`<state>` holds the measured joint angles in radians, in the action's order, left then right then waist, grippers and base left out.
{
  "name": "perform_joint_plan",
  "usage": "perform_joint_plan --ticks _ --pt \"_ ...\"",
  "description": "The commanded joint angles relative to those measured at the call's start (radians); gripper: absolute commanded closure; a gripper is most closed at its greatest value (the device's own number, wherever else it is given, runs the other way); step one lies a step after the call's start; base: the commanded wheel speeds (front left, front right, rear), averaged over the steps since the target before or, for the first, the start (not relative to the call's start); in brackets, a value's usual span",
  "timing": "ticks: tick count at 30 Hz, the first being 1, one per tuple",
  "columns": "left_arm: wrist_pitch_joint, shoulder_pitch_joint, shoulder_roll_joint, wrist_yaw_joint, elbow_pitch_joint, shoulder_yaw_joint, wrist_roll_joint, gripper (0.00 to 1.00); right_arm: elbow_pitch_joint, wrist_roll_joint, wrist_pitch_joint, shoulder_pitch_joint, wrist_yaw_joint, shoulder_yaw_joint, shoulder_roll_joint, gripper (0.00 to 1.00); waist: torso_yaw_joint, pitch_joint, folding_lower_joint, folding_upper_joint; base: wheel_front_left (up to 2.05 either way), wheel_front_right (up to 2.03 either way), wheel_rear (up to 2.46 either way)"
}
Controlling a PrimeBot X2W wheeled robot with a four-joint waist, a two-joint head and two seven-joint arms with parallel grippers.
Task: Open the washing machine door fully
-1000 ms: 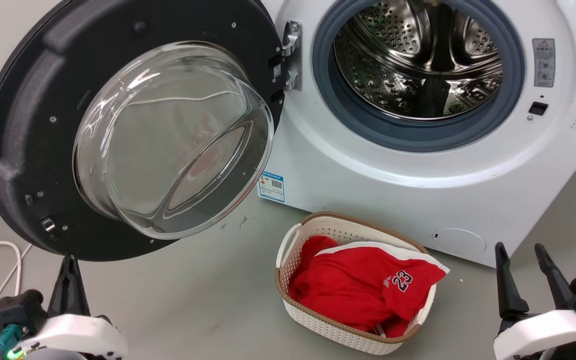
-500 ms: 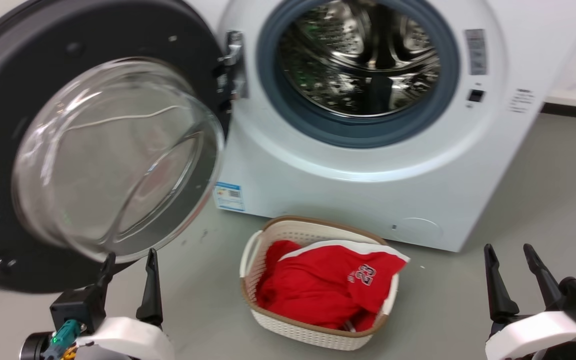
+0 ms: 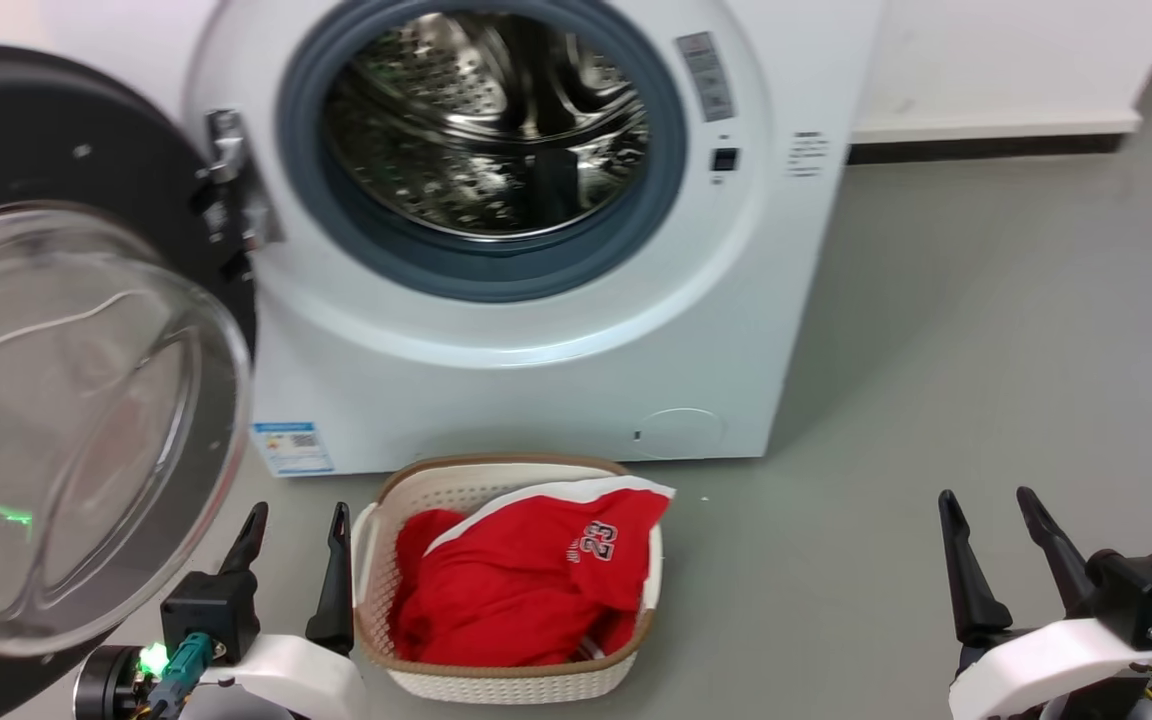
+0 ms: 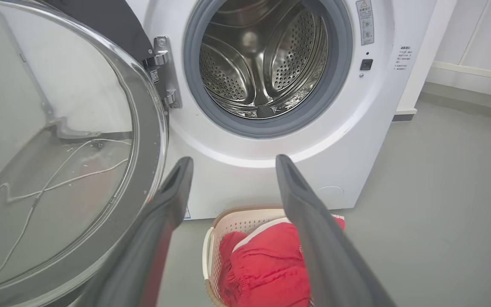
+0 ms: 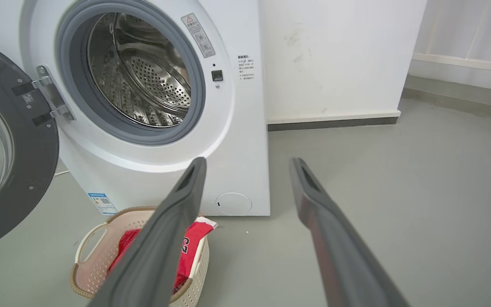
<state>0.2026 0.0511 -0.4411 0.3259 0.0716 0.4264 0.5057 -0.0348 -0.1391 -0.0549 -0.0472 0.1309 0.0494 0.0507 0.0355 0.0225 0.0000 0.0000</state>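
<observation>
The washing machine door [image 3: 56,130] stands wide left of the released left gripper [image 3: 298,510]; ahead of the released right gripper [image 3: 985,494], grey floor [image 3: 986,330], then white wall [image 3: 986,60].

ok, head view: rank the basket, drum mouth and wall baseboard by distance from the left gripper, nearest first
From the left gripper:
1. Laundry basket: just to its right, on the floor.
2. Drum mouth: ahead and higher.
3. Baseboard: far right, along the wall.
</observation>
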Motion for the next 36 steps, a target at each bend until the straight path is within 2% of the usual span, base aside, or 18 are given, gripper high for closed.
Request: perform_joint_plan --ticks 1,23,24,27,36 --pt "0.006 0.012 0.003 -0.001 0.008 0.003 0.000 0.00 0.000 0.006 0.001 0.010 0.000 0.003 0.000 0.00 0.034 0.004 0.0000 0.0000 0.00 0.00 0.00" --pt "0.033 0.023 0.023 -0.002 0.069 0.001 0.014 0.00 0.007 0.007 0.006 0.013 0.000 -0.006 0.010 0.00 0.045 0.010 0.0000 0.0000 0.00 0.00 0.00" --pt "0.026 0.011 0.021 -0.005 0.069 0.002 0.017 1.00 0.002 0.002 0.010 0.008 0.000 -0.005 0.007 1.00 0.045 0.010 0.0000 0.0000 0.00 0.00 0.00" --pt "0.021 -0.008 0.040 -0.007 0.090 0.012 0.019 1.00 -0.026 -0.003 0.012 -0.010 0.000 -0.005 0.004 1.00 0.045 0.010 0.0000 0.0000 0.00 0.00 0.00" --pt "-0.017 -0.002 0.080 -0.060 0.095 -0.052 0.157 1.00 -0.051 -0.183 0.035 0.015 0.000 0.008 0.004 1.00 0.039 0.007 0.0000 0.0000 0.00 0.00 0.00"
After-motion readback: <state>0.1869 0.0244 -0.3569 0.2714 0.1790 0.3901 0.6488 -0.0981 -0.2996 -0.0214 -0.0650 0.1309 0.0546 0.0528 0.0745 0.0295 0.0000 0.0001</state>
